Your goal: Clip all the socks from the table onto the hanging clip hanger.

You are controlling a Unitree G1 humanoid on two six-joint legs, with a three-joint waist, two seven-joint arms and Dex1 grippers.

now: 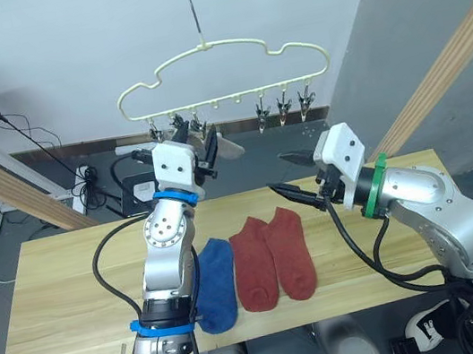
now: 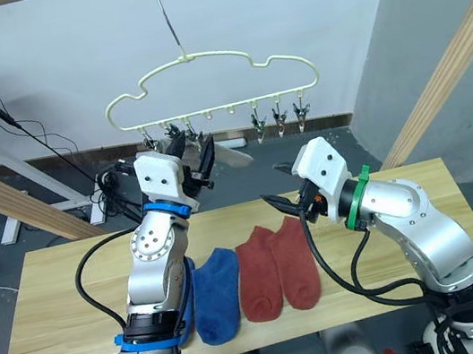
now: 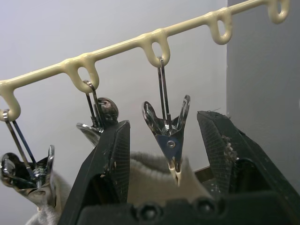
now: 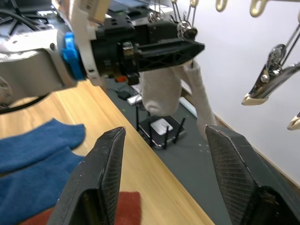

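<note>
Yellowish plank table carries blue socks and two rust red socks, side by side near the front edge. Left gripper is up at the clip hanger, fingers spread wide around a metal clip whose tip touches a light grey sock. Risk, as I judge it: the clip bites only the sock's edge, so the sock slips free. Right gripper hangs open over the table, empty.
</note>
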